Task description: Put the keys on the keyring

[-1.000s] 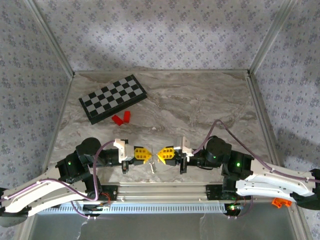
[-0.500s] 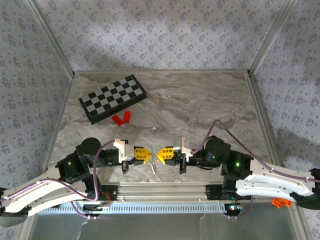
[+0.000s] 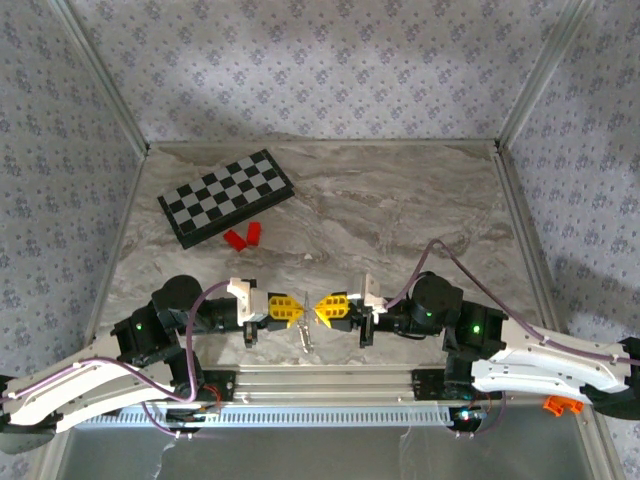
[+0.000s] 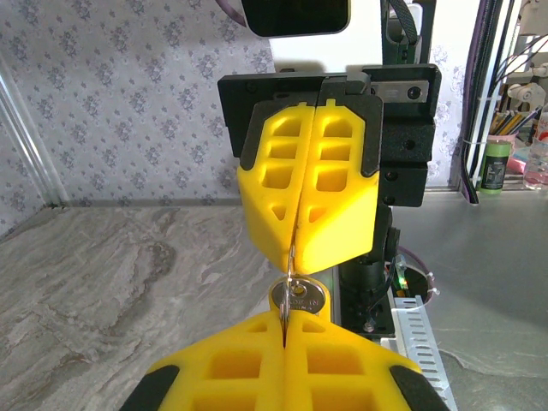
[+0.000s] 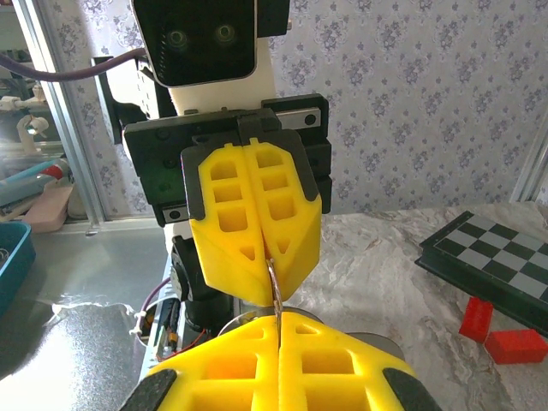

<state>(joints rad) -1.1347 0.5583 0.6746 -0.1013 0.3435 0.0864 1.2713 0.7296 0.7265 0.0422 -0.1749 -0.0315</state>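
Observation:
My left gripper [image 3: 300, 311] and right gripper [image 3: 318, 309] meet tip to tip high above the near part of the table. Both are shut. A thin silvery keyring [image 5: 275, 287] runs edge-on from the left gripper [image 5: 270, 261] into the right gripper [image 5: 278, 318], pinched at both ends. In the left wrist view the keyring [image 4: 289, 270] passes across the hole of a silver key [image 4: 308, 297], whose round head sits just behind the left gripper [image 4: 284, 321] and below the right gripper [image 4: 295, 248]. Seen from above, the key [image 3: 306, 337] hangs down between the tips.
A folded chessboard [image 3: 226, 196] lies at the back left, with two red blocks [image 3: 243, 236] just in front of it; the chessboard [image 5: 488, 257] and the blocks [image 5: 501, 334] also show to the right in the right wrist view. A metal rail [image 3: 320, 380] borders the near edge.

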